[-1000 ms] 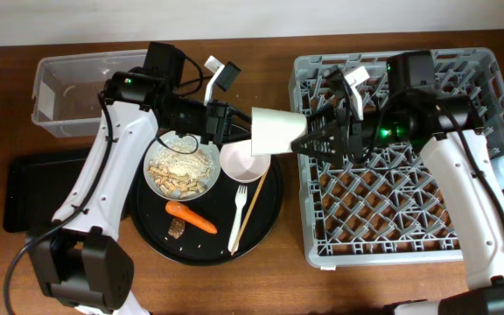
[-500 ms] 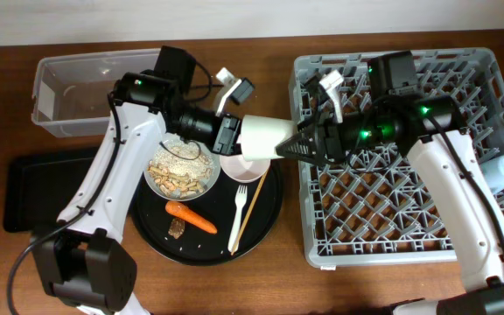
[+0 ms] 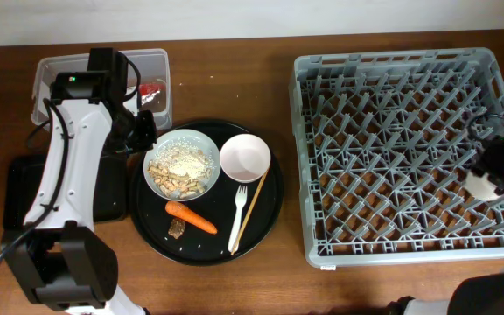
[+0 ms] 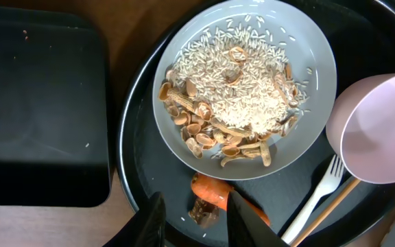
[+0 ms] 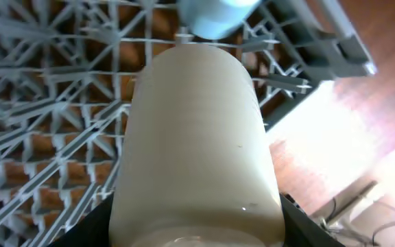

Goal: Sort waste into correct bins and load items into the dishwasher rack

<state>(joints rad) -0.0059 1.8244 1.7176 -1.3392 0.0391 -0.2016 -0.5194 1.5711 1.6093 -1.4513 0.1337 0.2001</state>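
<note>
The left pincer (image 4: 196, 221) hangs open with nothing in it. Well below its tips lie the orange carrot (image 4: 214, 190) and the small brown morsel (image 4: 201, 213), both on the round black tray (image 4: 139, 171). Just past them sits the grey plate (image 4: 317, 41), full of rice and shells (image 4: 245, 82). The right pincer (image 3: 490, 175) holds the small cream cup (image 5: 197, 137) over the dishwasher rack (image 5: 46, 103). The light blue cup (image 5: 214, 14) sits just past the cream cup's far end.
</note>
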